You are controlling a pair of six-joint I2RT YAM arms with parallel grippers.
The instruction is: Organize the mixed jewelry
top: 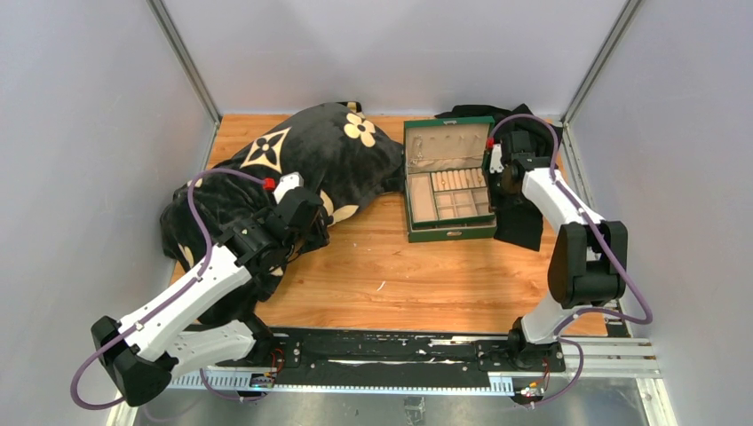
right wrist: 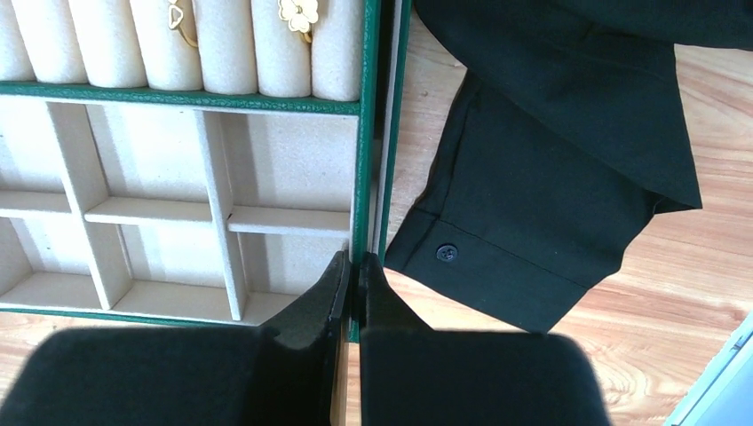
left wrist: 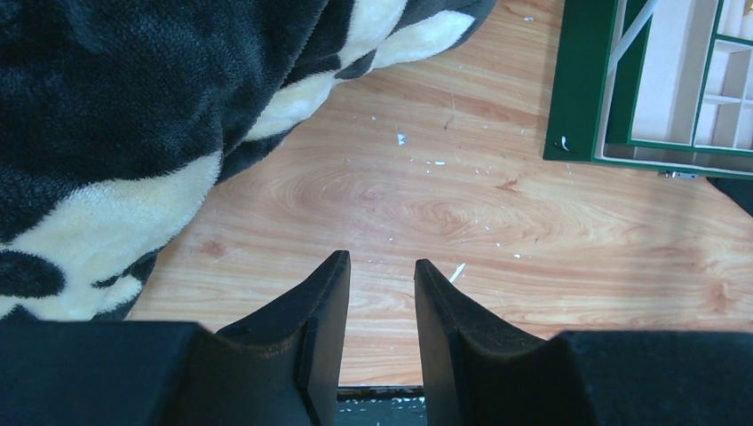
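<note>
**Gold pieces sit in the ring rolls [right wrist: 226,44]; right gripper [right wrist: 352,266] closed at the box [top: 451,233] wall**

Two jewelry pieces show in the right wrist view, both lodged in grooves between the beige rolls at the back of the green box. A thin gold loop [right wrist: 183,21] slants down to the right, its long axis roughly along its groove. A gold flower-shaped piece [right wrist: 300,12] faces up two grooves to its right, cut by the frame's top edge. The grooves run parallel to the box's right wall. The right gripper's fingers are pressed together with only a slit between them, at the box's right wall. Whether they pinch that wall cannot be told. A black garment [right wrist: 550,177] lies just beside the box. The left gripper [left wrist: 382,266] hangs over bare wooden table [left wrist: 462,204], fingers apart with nothing between them, next to a black-and-cream blanket [left wrist: 115,115].
</note>
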